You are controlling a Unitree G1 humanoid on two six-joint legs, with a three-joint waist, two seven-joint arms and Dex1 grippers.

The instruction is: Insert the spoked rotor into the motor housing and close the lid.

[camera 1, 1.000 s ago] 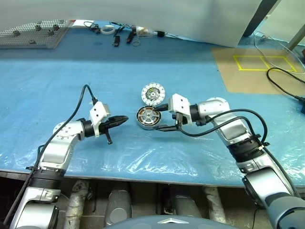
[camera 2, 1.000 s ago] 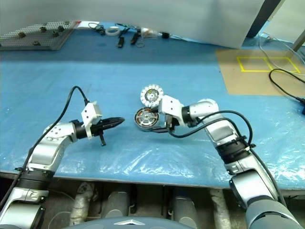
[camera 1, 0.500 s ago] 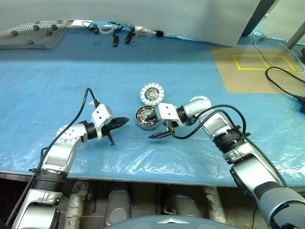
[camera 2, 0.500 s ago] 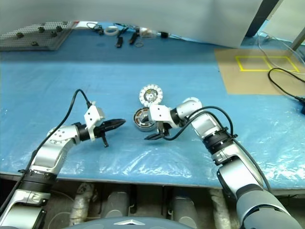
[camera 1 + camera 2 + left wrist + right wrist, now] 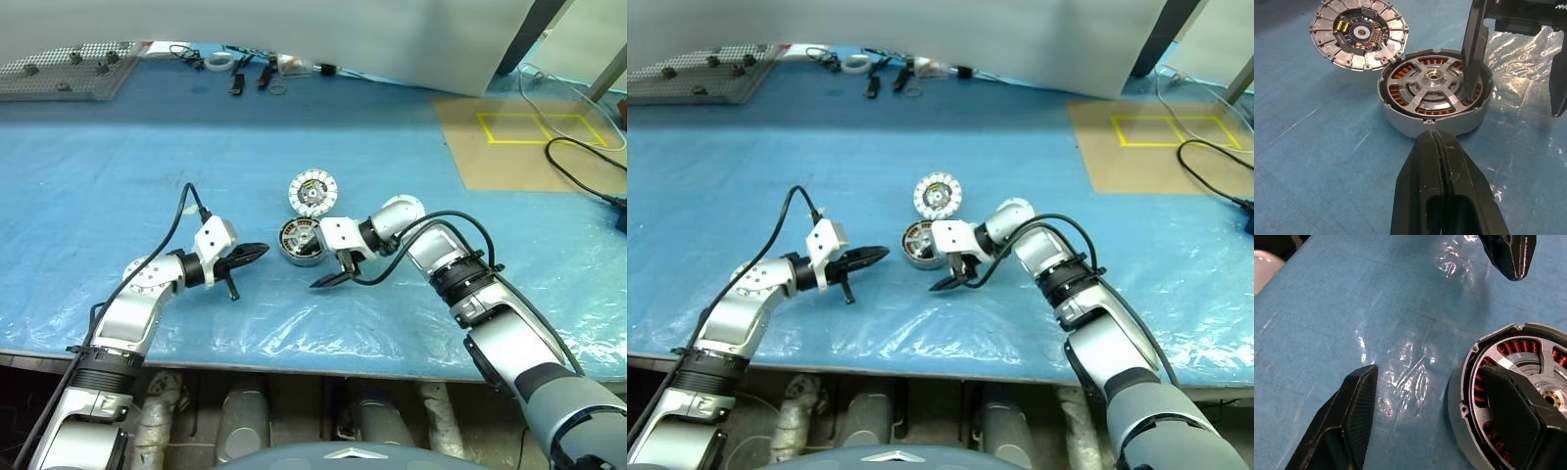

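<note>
At motor housing (image 5: pixel 303 241): right gripper (image 5: pixel 327 257) dropped lower, jaws apart, one finger (image 5: pixel 1472 49) inside rim at 3 o'clock. Left gripper (image 5: pixel 257 254) closed, empty, waiting at 9 o'clock. Lid (image 5: pixel 313 191) off at 12; seating rotor likely.

You had the motor housing (image 5: pixel 1432 100) flat on the blue sheet, copper windings showing, with the spoked rotor (image 5: pixel 1436 82) seated inside. The lid (image 5: pixel 1359 33) lay just beside it, segmented face up, rim apparently touching.
</note>
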